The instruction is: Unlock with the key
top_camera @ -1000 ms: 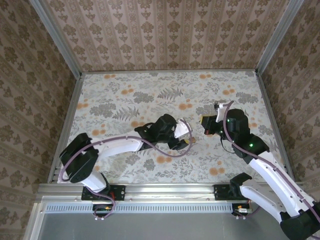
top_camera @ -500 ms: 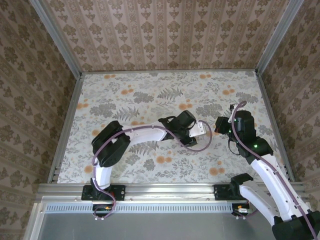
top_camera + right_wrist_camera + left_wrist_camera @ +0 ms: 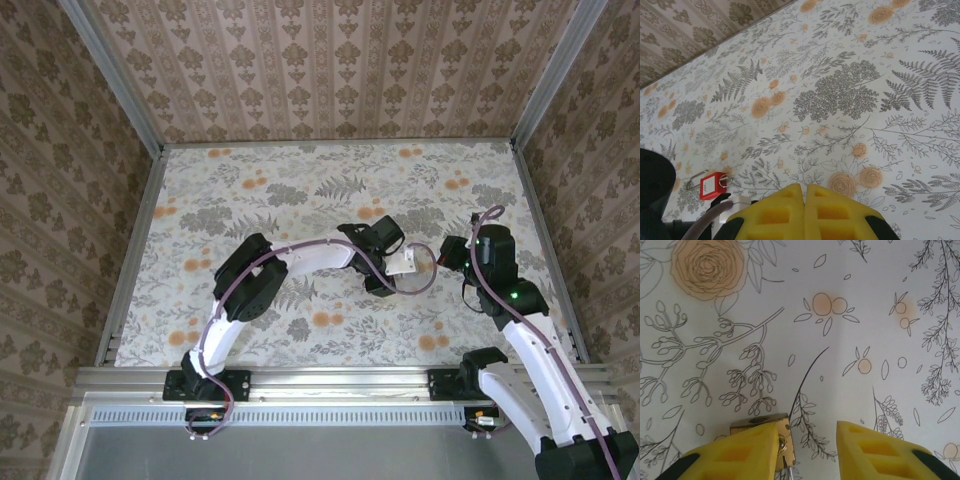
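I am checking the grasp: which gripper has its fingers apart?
The left gripper: its yellow fingers stand apart, a brass padlock against one. On the right gripper they are pressed together.

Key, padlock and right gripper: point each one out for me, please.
key (image 3: 713,185), right wrist view, on its red plastic head.
padlock (image 3: 760,422), left wrist view, on the brass body's top.
right gripper (image 3: 804,189), right wrist view, where its shut yellow fingertips meet.

The brass padlock (image 3: 761,426) is half covered by one yellow finger of the left gripper (image 3: 807,432) and is cut off by the picture's bottom edge. Beside a dark arm housing (image 3: 652,190), the key (image 3: 713,186) has a silvery end too small to make out.
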